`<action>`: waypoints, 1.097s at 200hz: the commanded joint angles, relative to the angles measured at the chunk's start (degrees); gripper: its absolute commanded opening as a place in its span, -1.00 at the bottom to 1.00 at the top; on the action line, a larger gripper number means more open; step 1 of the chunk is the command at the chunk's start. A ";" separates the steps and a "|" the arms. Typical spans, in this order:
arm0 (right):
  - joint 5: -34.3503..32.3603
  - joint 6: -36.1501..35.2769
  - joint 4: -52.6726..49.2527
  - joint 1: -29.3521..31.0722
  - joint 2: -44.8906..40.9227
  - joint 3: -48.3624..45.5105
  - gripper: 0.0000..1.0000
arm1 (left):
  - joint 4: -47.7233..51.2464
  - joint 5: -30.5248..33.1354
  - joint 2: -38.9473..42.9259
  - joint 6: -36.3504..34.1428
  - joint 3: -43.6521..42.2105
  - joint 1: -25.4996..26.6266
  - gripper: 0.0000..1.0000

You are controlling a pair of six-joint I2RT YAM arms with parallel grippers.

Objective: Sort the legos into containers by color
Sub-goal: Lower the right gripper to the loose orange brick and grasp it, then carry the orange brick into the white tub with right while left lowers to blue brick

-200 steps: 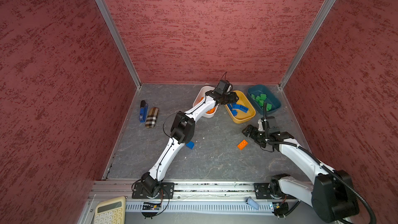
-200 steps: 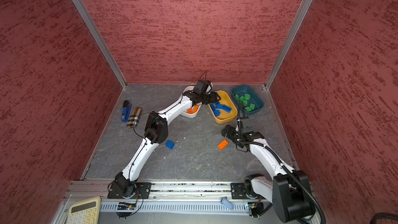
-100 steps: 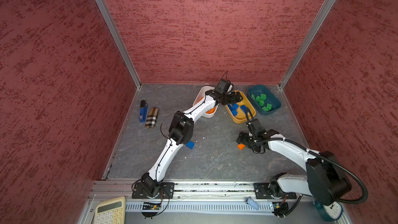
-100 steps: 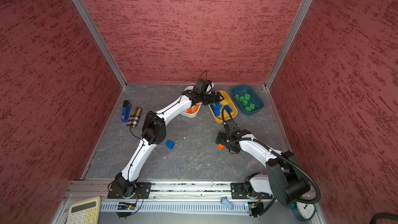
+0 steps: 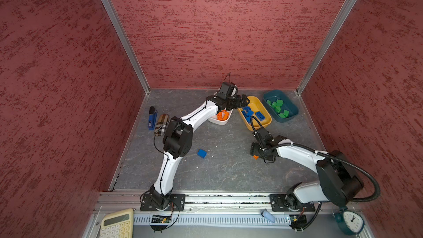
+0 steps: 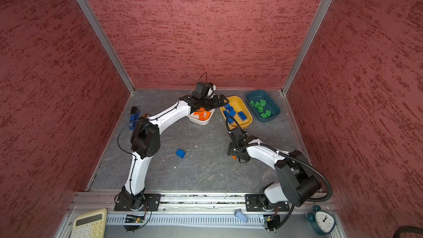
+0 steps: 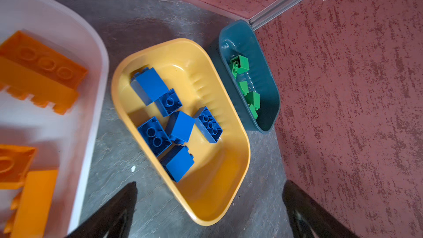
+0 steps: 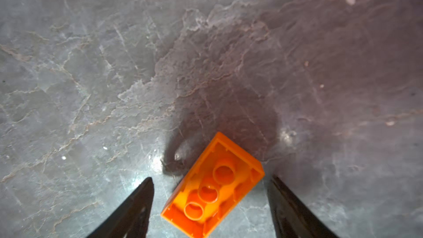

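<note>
Three red textured walls (image 5: 229, 30) enclose a grey, stone-patterned tabletop (image 5: 224, 170). Three containers stand at its far edge: white tub (image 7: 57, 122), yellow tub (image 7: 206, 191) and teal tub (image 7: 238, 40). The left tool (image 7: 210, 184) hangs spread between the white and yellow tubs. The right tool (image 8: 211, 178), also spread, straddles one orange brick (image 8: 212, 186). Six blue bricks (image 7: 178, 127) lie in the yellow tub, and one loose blue brick (image 5: 201, 153) lies mid-tabletop.

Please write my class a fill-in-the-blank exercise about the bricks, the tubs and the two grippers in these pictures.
1. The yellow tub holds only ____ bricks.
2. The teal tub holds only ____ bricks.
3. The right gripper straddles a floor brick coloured ____.
4. Over the yellow tub, the left gripper has its jaws ____, holding nothing.
Missing words: blue; green; orange; open.
</note>
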State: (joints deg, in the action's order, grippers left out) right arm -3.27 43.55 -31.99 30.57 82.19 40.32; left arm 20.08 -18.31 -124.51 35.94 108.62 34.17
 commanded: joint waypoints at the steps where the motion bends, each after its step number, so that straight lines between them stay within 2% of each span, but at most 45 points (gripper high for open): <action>1: -0.25 0.65 2.27 1.28 2.55 1.44 0.42 | -5.32 1.13 3.47 2.76 -4.09 -1.25 0.99; 33: -1.61 -1.43 1.70 2.49 5.81 3.34 0.23 | -7.20 1.28 5.96 3.96 -9.02 -2.61 0.99; 100: -6.65 -5.57 -2.40 5.80 9.36 5.58 -0.08 | -6.76 3.58 9.66 3.48 -13.87 -3.94 0.99; 122: -5.38 -7.02 0.59 6.50 8.70 5.09 -0.19 | -6.28 6.82 11.68 2.29 -15.47 -4.00 0.99; 156: -2.74 -8.28 5.71 6.68 8.29 4.56 -0.33 | -6.18 8.11 14.26 0.55 -17.95 -4.72 0.99; 219: -3.53 -11.52 12.92 6.74 4.73 4.54 -0.50 | -6.54 11.31 19.50 0.62 -24.74 -6.61 0.99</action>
State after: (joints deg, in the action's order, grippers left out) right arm -7.44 34.48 -24.75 36.95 89.52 45.21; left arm 14.50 -9.63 -108.07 37.52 86.26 28.27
